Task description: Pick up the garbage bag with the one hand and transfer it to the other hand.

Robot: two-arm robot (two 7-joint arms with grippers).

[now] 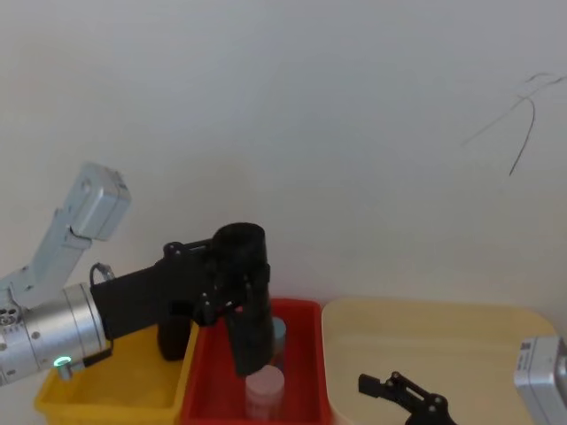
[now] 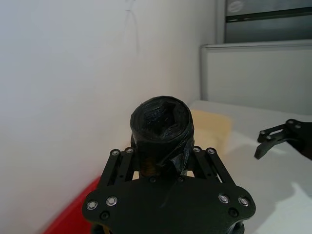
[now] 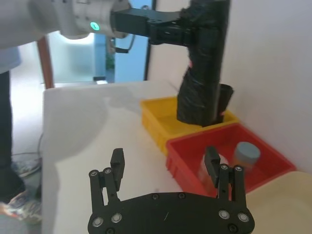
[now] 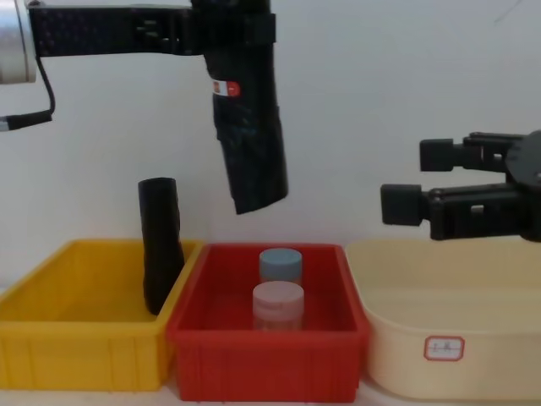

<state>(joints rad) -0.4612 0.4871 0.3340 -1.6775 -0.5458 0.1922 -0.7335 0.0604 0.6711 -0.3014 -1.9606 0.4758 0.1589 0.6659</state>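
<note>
Head camera looks down on the yellow bin (image 1: 115,394), red bin (image 1: 299,306) and cream tub (image 1: 425,317); chest camera faces the same three from low and close, side-on against the wall (image 4: 380,85); left wrist camera sights along the left tool (image 2: 161,163) at the garbage bag (image 2: 162,122), end-on and near; right wrist camera looks over the right tool (image 3: 164,158) across the bench (image 3: 87,126) toward both bins.

Out of my sight
The bag's (image 4: 249,127) top runs off the chest view's upper edge, the right gripper (image 4: 418,179) off its right edge; I can't read the sticker (image 4: 226,88) or the tub label (image 4: 444,348).
</note>
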